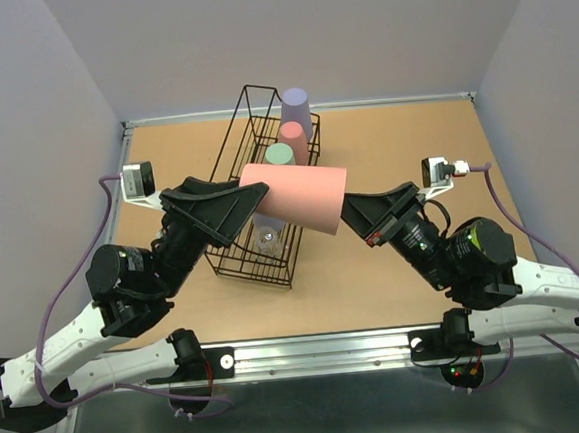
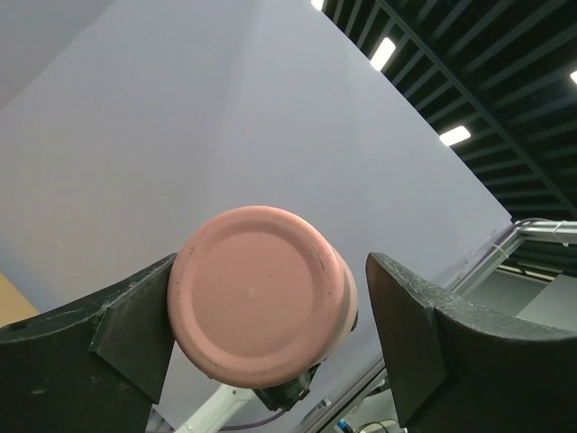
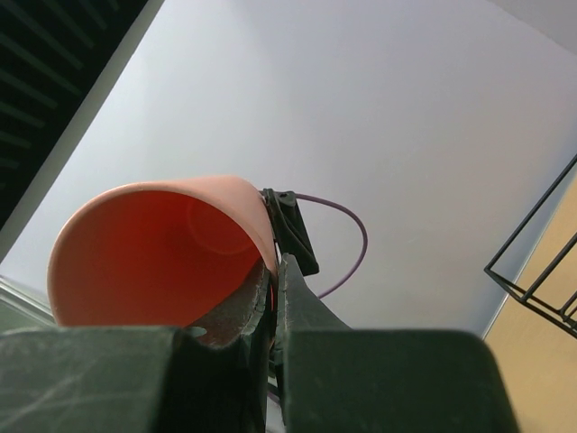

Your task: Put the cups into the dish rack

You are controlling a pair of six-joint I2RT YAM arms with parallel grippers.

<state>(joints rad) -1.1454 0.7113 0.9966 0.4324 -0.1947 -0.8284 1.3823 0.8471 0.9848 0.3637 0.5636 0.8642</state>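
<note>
While pinched at the rim by the right gripper point(image 3: 273, 271) (one finger inside the mouth, one outside, pressed tight on the wall), hanging sideways in mid-air: a salmon-pink cup point(image 1: 296, 198), base pointing into the left gripper point(image 2: 270, 307). Reads as a hand-over between the two, not yet completed.

Left jaws spread wide astride the base: one pad point(image 2: 135, 334) touching the cup's side, the other standing apart with a clear gap.

Next, as a judgement: close the left jaws squarely on the base, only then loosen the right pinch, then turn the cup and lower it into the dish rack point(image 1: 259, 87) beneath the jaws. Five already loaded there: two lavender cups point(image 1: 295, 106), pink cup point(image 1: 292, 134), green cup point(image 1: 280, 155), clear cup point(image 1: 266, 240).

Both arms lifted off the table, forearms angled inward, wrists tipped upward, fingertips facing each other across the cup's length.
</note>
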